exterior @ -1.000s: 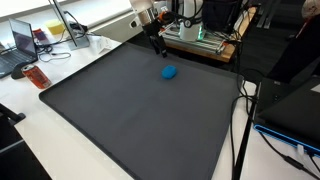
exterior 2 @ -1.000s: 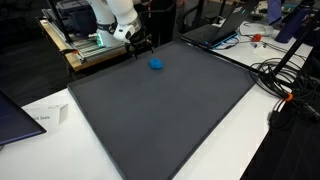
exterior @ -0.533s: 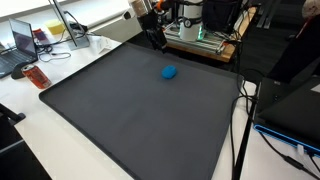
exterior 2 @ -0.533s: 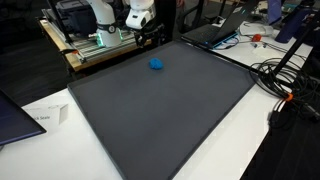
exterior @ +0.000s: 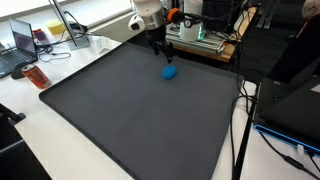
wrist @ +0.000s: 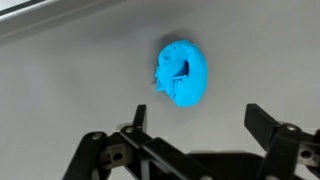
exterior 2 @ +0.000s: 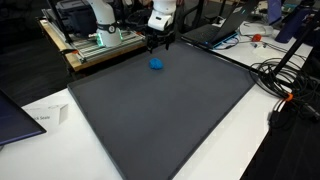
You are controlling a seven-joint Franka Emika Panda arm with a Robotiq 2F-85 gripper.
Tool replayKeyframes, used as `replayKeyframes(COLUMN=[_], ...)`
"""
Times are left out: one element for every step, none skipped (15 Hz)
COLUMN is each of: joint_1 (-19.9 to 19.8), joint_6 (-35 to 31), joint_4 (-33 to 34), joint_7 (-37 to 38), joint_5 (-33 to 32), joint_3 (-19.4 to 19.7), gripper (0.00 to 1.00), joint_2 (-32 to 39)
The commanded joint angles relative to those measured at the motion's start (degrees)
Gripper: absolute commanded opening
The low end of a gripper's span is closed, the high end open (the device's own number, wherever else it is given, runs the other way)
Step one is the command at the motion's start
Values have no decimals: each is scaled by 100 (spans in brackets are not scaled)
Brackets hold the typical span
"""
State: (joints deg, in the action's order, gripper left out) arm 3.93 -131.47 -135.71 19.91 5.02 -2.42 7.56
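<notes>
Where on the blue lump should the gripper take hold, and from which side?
Probably across its narrower middle, from straight above: the blue lump is a low oval lying alone on the flat mat, and the open gripper has its jaws lined up across that short width.

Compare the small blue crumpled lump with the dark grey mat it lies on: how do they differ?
Colour: the small blue crumpled lump is bright blue, the dark grey mat dull charcoal. Size: the lump is tiny, the mat spans much of the white tabletop. Shape: the lump is rounded and wrinkled, the mat flat and smooth. Shared: both sit below the open tool, which holds nothing.
</notes>
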Motion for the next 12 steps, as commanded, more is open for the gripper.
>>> replayKeyframes(joint_1=[291, 383, 485, 577, 658, 742, 818, 920, 1012, 1081, 1172, 1227], joint_6=[450, 551, 646, 741, 808, 845, 856, 794, 725, 704, 642, 576], joint_4=[506, 586, 656, 727, 770, 805, 810, 772, 740, 701, 635, 582], joint_7=[631, 732, 873, 995, 1057, 1153, 1227, 1403, 1596, 1736, 1998, 2168], joint_5=[-777, -930, -1098, -1243, -1330, -1431, -1510, -1667, -1848, -1973, -2192, -2337], joint_3=[-20, -32, -42, -48, -69, -80, -91, -87, -70, -79, -62, -68], gripper=[100, 100, 100, 100, 100, 100, 100, 100, 100, 100, 100, 100], joint_2=[418, 490, 555, 614, 664, 707, 741, 757, 766, 771, 766, 752])
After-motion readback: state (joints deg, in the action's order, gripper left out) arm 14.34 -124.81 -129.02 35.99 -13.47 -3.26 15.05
